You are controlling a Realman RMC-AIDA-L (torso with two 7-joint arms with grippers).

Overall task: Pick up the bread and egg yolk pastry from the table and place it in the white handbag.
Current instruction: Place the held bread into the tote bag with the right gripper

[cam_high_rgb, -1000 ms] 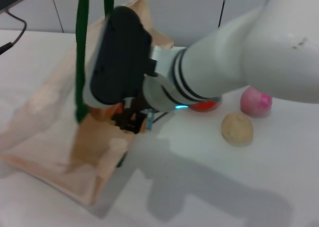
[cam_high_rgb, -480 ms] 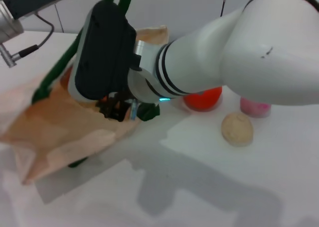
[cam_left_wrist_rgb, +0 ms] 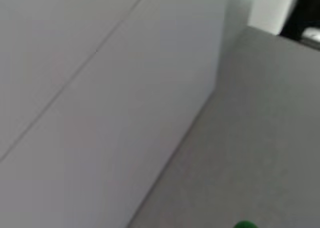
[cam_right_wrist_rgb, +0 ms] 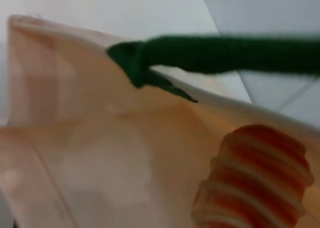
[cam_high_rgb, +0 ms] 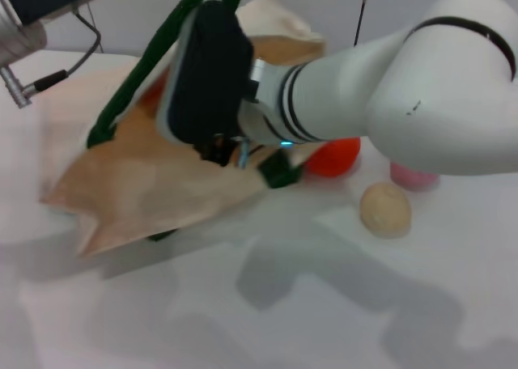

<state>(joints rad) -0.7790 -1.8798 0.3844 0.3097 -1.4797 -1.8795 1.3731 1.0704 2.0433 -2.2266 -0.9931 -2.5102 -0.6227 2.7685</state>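
Showing bread (cam_right_wrist_rgb: 255, 180) in bag (cam_right_wrist_rgb: 90, 153), wrist only.

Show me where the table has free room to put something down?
The near table in front of the white handbag and egg yolk pastry is bare. It is crowded farther back, where the right gripper, orange ball and pink ball cluster.

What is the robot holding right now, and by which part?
Cannot be told: the right end effector is at the white handbag's mouth, with the bread just inside.
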